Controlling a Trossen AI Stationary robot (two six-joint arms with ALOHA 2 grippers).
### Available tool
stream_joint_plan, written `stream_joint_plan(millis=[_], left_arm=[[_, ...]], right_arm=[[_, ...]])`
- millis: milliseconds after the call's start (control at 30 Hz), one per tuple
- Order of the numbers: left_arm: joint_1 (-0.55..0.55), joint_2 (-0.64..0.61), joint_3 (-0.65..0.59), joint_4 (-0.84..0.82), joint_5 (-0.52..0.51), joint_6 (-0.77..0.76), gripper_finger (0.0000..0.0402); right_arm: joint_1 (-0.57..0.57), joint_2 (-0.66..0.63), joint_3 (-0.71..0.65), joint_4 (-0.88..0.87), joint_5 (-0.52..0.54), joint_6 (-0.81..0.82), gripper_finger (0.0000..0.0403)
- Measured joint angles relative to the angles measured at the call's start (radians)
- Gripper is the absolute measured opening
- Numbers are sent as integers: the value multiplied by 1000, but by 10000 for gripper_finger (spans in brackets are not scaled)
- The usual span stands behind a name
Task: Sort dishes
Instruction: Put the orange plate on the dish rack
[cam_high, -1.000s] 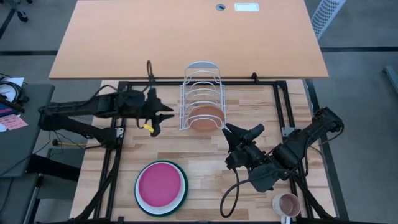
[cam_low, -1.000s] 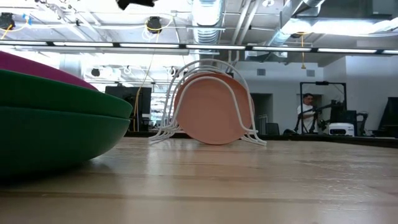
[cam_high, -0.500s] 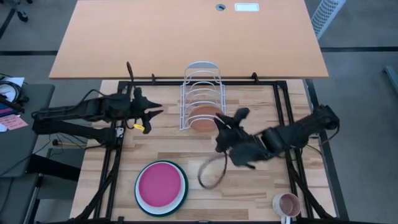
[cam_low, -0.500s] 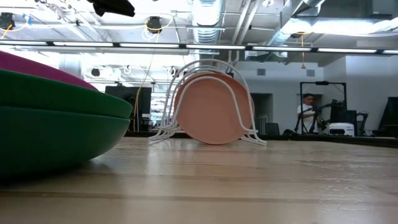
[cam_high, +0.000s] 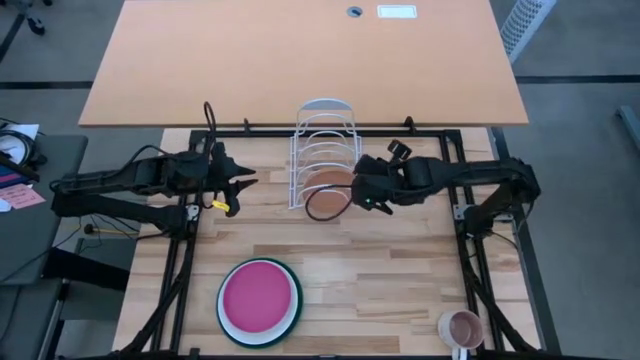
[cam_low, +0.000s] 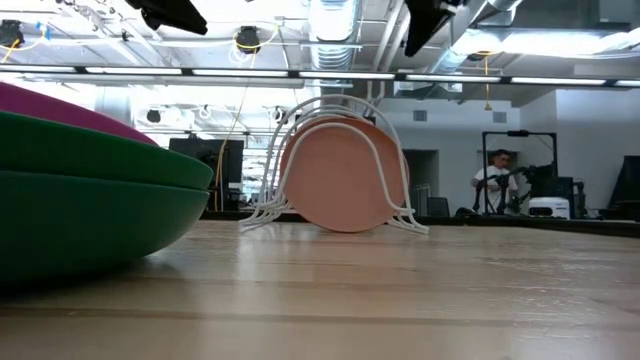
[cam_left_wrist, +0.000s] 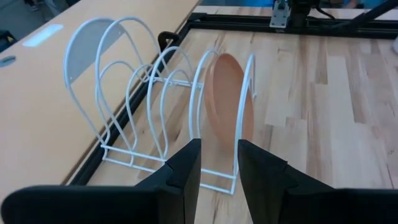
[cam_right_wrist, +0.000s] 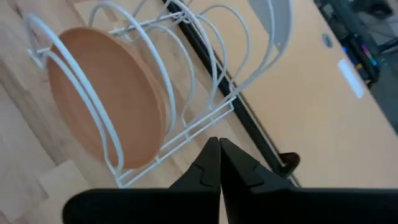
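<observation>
One round matte terracotta plate (cam_high: 331, 187) | curved white wire rack (cam_high: 322, 150)

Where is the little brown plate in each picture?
High view: the brown plate stands in the front slot of the white rack, at the table's middle.
Low view: the plate is at the centre, upright inside the rack's loops.
Left wrist view: the plate is right of centre, edge-on.
Right wrist view: the plate is at the left, its face showing.
Shared landmark: the white rack.
</observation>
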Motion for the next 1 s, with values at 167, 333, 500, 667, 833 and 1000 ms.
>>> stream_joint_plan(millis=[167, 333, 500, 667, 833, 1000], left_arm=[[0, -1, 0, 0, 0, -1, 100], [0, -1, 0, 0, 0, 6, 100], [0, -1, 1, -7, 0, 10, 100], [0, -1, 1, -20, -1, 19, 100], [0, -1, 1, -25, -1, 30, 100], [0, -1, 1, -25, -1, 30, 100]], right_arm=[[-39, 2, -85, 48, -55, -41, 7], [-103, 3, -159, 73, -136, -46, 5], [-169, 3, -232, 191, -231, -121, 4], [-211, 3, -287, 285, -337, -172, 4], [-236, 3, -310, 310, -399, -172, 4], [-251, 3, -345, 377, -456, -174, 4]])
